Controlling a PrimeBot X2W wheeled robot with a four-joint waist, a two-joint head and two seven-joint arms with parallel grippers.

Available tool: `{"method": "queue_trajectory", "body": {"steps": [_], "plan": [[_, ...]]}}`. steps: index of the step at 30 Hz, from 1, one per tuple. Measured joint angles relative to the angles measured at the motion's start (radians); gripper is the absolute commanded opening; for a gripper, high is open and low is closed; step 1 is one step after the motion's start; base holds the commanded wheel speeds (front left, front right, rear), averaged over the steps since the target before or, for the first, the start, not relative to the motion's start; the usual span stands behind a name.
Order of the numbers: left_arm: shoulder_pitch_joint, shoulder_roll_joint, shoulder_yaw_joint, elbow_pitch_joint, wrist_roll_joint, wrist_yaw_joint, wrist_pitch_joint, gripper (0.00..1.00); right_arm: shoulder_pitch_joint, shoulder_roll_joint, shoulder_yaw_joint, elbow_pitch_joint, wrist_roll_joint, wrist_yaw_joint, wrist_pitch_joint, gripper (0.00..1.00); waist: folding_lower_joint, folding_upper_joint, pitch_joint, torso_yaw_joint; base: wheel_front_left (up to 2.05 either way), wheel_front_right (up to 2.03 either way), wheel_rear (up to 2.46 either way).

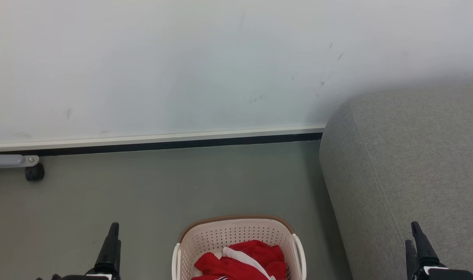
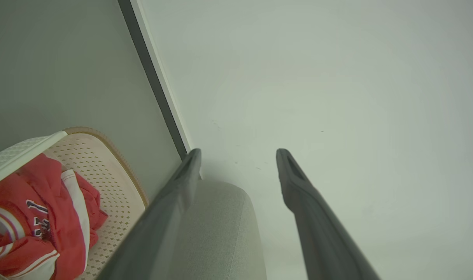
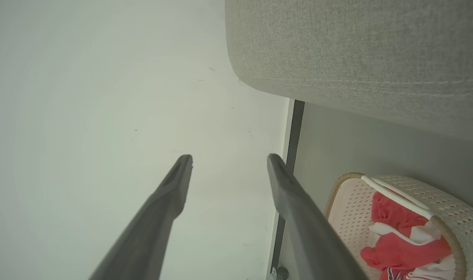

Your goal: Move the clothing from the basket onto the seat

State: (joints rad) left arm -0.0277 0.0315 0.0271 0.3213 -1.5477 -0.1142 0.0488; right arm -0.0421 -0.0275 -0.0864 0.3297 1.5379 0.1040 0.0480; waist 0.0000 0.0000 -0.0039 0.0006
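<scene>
Two pincers sit low in my head view, fingers pointing up, and both are open and holding nothing. On its own wrist camera the left pincer (image 2: 239,154) shows its two dark fingers spread well apart, with bare wall between the tips. The right pincer (image 3: 229,157) looks the same on its camera: jaws wide, nothing between them.

I see the basket (image 1: 236,219) on the grey floor (image 1: 162,186), at the bottom middle of my head view, between the two pincers and apart from both. It stands upright, its brown rim towards the wall (image 1: 182,70). The clothing (image 1: 252,258) lies crumpled inside it, red with white trim. On the left wrist camera I can make out dark printed characters on one fold, but I cannot read them whole. Neither pincer touches the clothing or the basket.

The seat (image 1: 407,163) fills the right side of my head view, a light grey cushion with a rounded corner. It is near the basket, with a strip of floor between them. My right pincer shows in front of the seat's lower edge.

A dark skirting strip (image 1: 182,144) runs along the foot of the wall. At far left a small black caster (image 1: 34,172) sits on the floor under a pale grey bar (image 1: 7,160).
</scene>
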Motion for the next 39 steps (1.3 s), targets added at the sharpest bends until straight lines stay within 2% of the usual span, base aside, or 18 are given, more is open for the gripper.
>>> {"method": "queue_trajectory", "body": {"steps": [5,10,21,30,39], "plan": [[-0.001,0.000,-0.008,-0.011,0.027,0.010,-0.016,1.00,0.000,0.000,0.012,-0.009,-0.044,-0.014,-0.015,1.00,0.0000,0.0000,-0.001,0.001,0.00,0.00,0.00],[-0.005,0.001,-0.023,-0.029,0.100,0.030,-0.035,1.00,0.000,0.000,0.035,-0.027,-0.113,-0.035,-0.033,1.00,0.0000,0.0000,-0.002,0.001,0.00,0.00,0.00],[-0.011,0.003,-0.077,-0.059,0.319,0.071,-0.070,1.00,0.000,-0.009,0.096,-0.056,-0.306,-0.061,-0.071,1.00,0.0000,0.0000,-0.005,0.002,0.00,0.00,0.00],[-0.016,0.031,-0.140,-0.078,0.527,0.098,-0.111,1.00,-0.006,-0.034,0.161,-0.074,-0.493,-0.088,-0.109,1.00,0.0000,0.0000,-0.007,0.004,0.00,0.00,0.00],[-0.016,0.047,-0.175,-0.082,0.679,0.120,-0.140,1.00,-0.011,-0.048,0.211,-0.081,-0.630,-0.106,-0.139,1.00,0.0000,0.0000,-0.010,0.005,0.00,0.00,0.00]]}}
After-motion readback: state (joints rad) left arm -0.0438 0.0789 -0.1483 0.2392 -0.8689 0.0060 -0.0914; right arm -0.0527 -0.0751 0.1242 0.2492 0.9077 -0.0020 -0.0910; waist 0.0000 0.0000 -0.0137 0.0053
